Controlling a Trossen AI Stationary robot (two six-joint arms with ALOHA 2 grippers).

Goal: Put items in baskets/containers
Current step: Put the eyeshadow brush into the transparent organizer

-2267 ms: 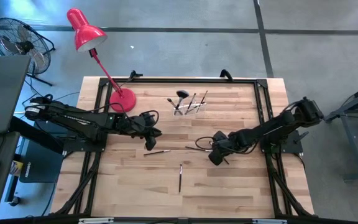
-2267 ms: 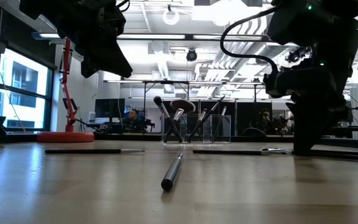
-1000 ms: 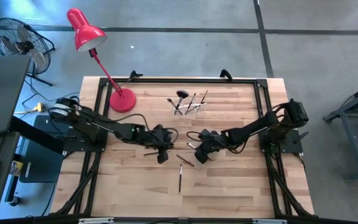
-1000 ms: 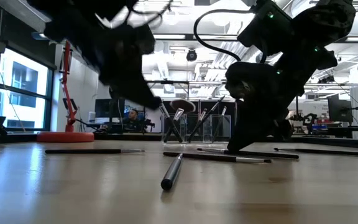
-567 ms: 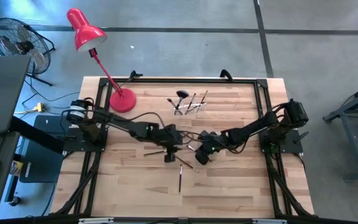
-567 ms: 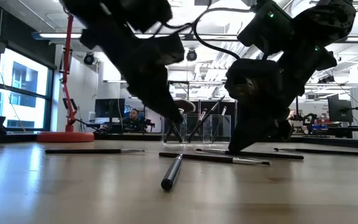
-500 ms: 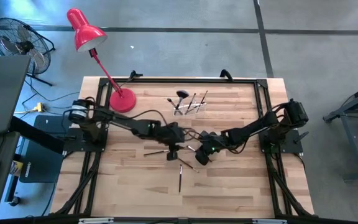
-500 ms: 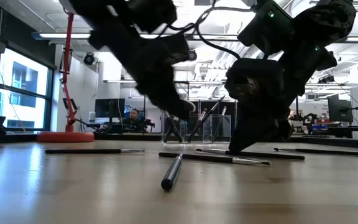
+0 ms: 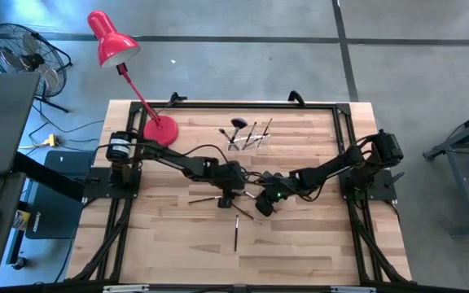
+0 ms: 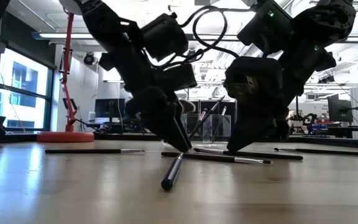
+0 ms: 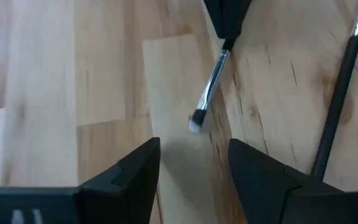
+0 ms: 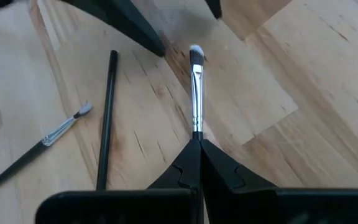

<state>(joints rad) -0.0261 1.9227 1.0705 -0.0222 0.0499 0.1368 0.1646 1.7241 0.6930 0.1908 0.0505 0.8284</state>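
The right claw (image 12: 197, 142) is pinched shut on the dark handle end of a small brush (image 12: 196, 87), holding it out nearly level so its ferrule and pale tip jut forward, low over the wooden surface (image 9: 300, 236) near the middle. That looks like an offer: the left claw (image 11: 191, 171) has its fingers about half open and empty, lined up on the brush's tip as if to take it for a handover. In the high view the two claws nearly meet, the left claw at (image 9: 228, 198) and the right at (image 9: 260, 203).

The clear holder (image 9: 247, 140) stands farther back with several brushes already leaning in it, well apart from both arms. Loose brushes lie on the wood: one toward the front edge (image 9: 236, 234), a dark handle (image 12: 104, 118) and a short brush (image 12: 42, 144) beside the right claw. Whether the held brush touches the wood, I cannot tell
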